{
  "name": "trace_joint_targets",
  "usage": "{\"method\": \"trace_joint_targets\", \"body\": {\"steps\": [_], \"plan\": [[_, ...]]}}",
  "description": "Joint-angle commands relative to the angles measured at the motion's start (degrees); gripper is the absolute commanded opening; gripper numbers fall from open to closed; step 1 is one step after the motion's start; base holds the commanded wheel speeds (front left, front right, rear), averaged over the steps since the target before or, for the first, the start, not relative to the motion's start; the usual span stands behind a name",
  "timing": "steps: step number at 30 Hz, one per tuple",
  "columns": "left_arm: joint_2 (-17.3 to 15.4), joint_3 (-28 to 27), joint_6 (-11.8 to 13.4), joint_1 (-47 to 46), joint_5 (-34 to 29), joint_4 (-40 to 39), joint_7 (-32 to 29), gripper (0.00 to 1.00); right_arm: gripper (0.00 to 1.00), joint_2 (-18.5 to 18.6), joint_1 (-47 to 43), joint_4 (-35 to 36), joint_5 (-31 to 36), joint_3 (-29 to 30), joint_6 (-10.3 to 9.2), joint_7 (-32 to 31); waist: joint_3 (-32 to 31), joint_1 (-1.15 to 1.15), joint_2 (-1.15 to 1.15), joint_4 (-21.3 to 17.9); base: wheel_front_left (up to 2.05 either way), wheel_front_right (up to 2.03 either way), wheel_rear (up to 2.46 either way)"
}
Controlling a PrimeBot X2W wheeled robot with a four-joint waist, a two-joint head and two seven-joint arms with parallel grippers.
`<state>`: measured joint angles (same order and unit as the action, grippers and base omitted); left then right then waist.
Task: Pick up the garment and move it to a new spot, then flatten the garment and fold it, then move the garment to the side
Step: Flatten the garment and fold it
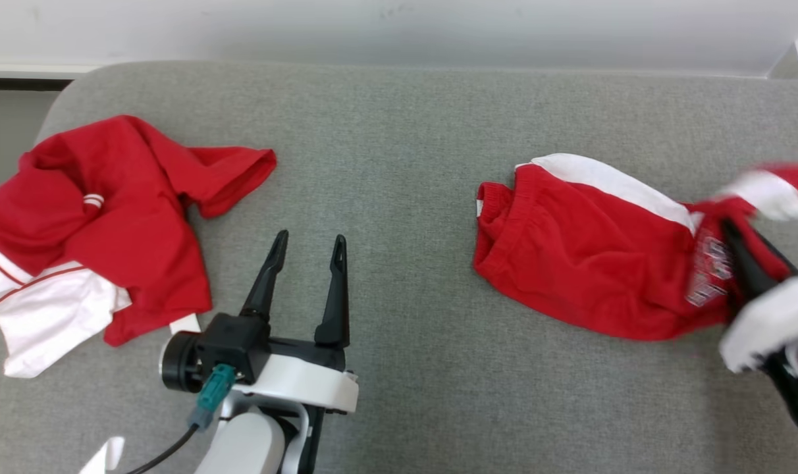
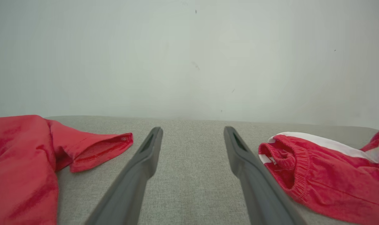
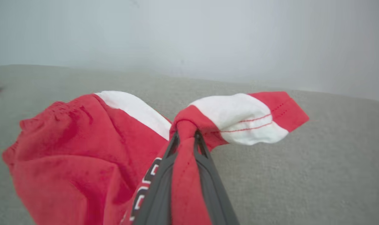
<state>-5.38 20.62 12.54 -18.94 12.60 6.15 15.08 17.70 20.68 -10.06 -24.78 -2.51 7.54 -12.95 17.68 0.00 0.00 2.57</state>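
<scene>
**Grey surface (image 1: 399,164): red shorts (image 1: 590,257) pinched at one leg by my right pincer (image 1: 731,230)**

Grey woven cloth covers the surface. The red shorts lie on its right half with the gathered waistband (image 2: 289,162) toward the middle. A white stripe (image 1: 610,184) runs along their far side.

My right pincer is clamped on a bunched fold of one leg. In the right wrist view, red cloth fills the narrow gap between the fingers (image 3: 208,175). The red-and-white hem (image 3: 249,120) juts out past the tips, and I cannot tell whether it clears the surface.

White lettering (image 3: 142,193) with a dark outline sits just beside the grip. Folds and one finger cut across it, so I cannot read a word. In the head view that whole corner is smeared with blur, and my pale forearm (image 1: 768,322) runs off the frame.

My left pincer (image 1: 311,237) stands wide open and holds nothing. It is over bare surface between the two garments, its fingers pointing toward the far wall (image 2: 189,56).

At the left end a red-and-white shirt (image 1: 109,217) lies in a crumpled heap. One sleeve (image 1: 234,178) reaches toward the middle, and the shirt's left side is cut off by the frame edge.
</scene>
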Motion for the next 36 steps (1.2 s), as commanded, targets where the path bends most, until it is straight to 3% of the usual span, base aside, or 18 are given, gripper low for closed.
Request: {"method": "trace_joint_targets", "body": {"steps": [1,7,15,16,17,18,27,30,36], "plan": [[0.2,-0.1,-0.15,0.41,0.66,0.08,0.11,1.0,0.0,-0.62,2.11,1.45,0.54,-1.95,-0.12,-1.8,-0.12,0.0,0.0,0.34,0.0,0.0,0.0],[1.44,0.45,-0.78,-0.44,1.18,0.14,0.1,1.0,0.0,-4.26,10.04,0.47,0.07,-11.32,-0.12,-6.55,0.08,0.0,0.0,3.17,0.0,0.0,0.0],[2.21,0.94,-1.14,-0.91,1.65,0.47,0.07,1.0,0.0,-8.47,14.38,-9.3,-0.98,-18.31,-0.12,-4.56,0.98,0.0,0.0,7.59,0.0,0.0,0.0],[2.26,1.02,-1.1,-0.92,1.78,0.48,0.07,1.0,0.24,-8.45,14.6,-9.77,-0.92,-18.99,-0.12,-3.49,1.08,0.0,0.0,7.92,0.0,0.0,0.0],[2.29,1.03,-0.97,-0.9,1.85,0.44,0.07,1.0,0.38,-8.66,14.59,-10.22,-1.36,-19.48,-0.12,-2.28,1.13,0.0,0.0,8.05,0.0,0.0,0.0],[2.31,1.02,-0.82,-0.79,1.93,0.39,0.07,1.0,1.0,-8.56,14.45,-10.53,-1.33,-20.17,-0.12,-1.15,1.18,0.0,0.0,8.12,0.0,0.0,0.0],[2.37,-0.32,-0.4,0.38,1.11,0.36,0.07,1.0,1.0,-4.8,11.26,-2.38,-0.37,-23.0,-0.13,17.33,1.03,0.0,0.0,6.57,0.0,0.0,0.0],[2.36,-1.07,-0.64,0.59,0.2,0.63,0.07,1.0,1.0,-3.45,8.65,-0.1,0.77,-18.74,-0.13,20.99,0.58,0.0,0.0,5.49,0.0,0.0,0.0],[1.27,-2.76,-1.12,1.34,-1.4,1.26,0.07,1.0,1.0,-3.44,0.0,3.53,3.2,-4.59,-0.12,23.43,-0.69,0.0,0.0,3.49,0.0,0.0,0.0]]}}
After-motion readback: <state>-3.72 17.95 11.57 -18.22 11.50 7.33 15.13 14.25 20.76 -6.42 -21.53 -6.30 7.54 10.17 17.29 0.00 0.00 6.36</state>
